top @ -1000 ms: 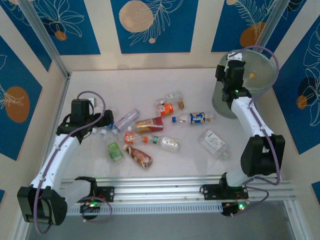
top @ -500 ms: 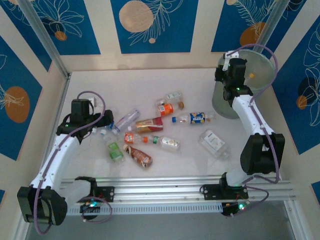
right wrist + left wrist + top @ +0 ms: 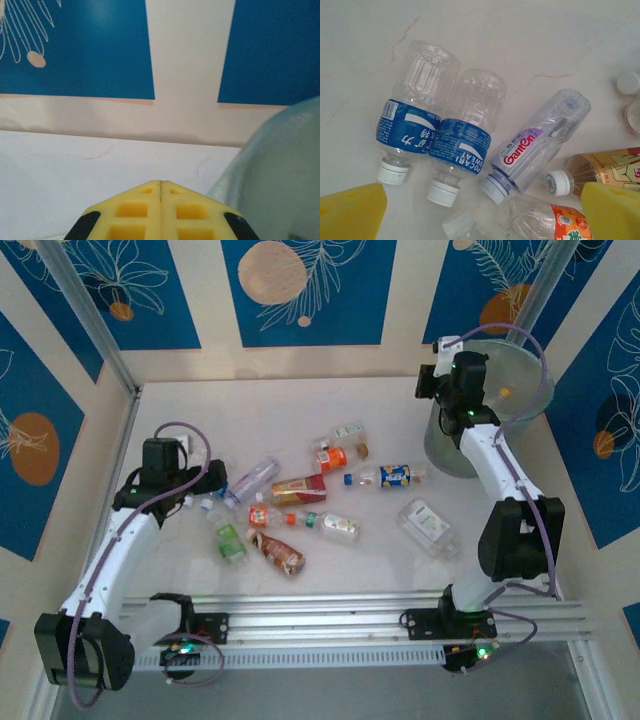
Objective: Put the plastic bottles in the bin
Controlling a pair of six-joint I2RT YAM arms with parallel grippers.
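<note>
Several plastic bottles lie scattered mid-table, among them a clear one [image 3: 255, 478], a red-brown one [image 3: 298, 489], an orange one [image 3: 330, 456], a blue-labelled one [image 3: 392, 476] and a green one [image 3: 228, 540]. My left gripper [image 3: 203, 484] hangs open over their left end. Between and beyond its yellow fingers [image 3: 355, 210] lie two blue-labelled bottles [image 3: 412, 120] [image 3: 467, 135] and a clear purple-labelled bottle [image 3: 535, 142]. My right gripper [image 3: 432, 380] [image 3: 160, 182] is shut and empty, high beside the left rim of the bin [image 3: 505, 405] [image 3: 280, 170].
A brown-labelled bottle [image 3: 280, 552] and a flattened clear bottle [image 3: 427, 523] lie nearest the arms' rail [image 3: 330, 615]. A white-capped clear bottle [image 3: 627, 82] lies on the table. Walls close the table at the back and both sides.
My right gripper has swung left, from over the bin's rim to just outside its left side. The left arm and the bottles have not moved.
</note>
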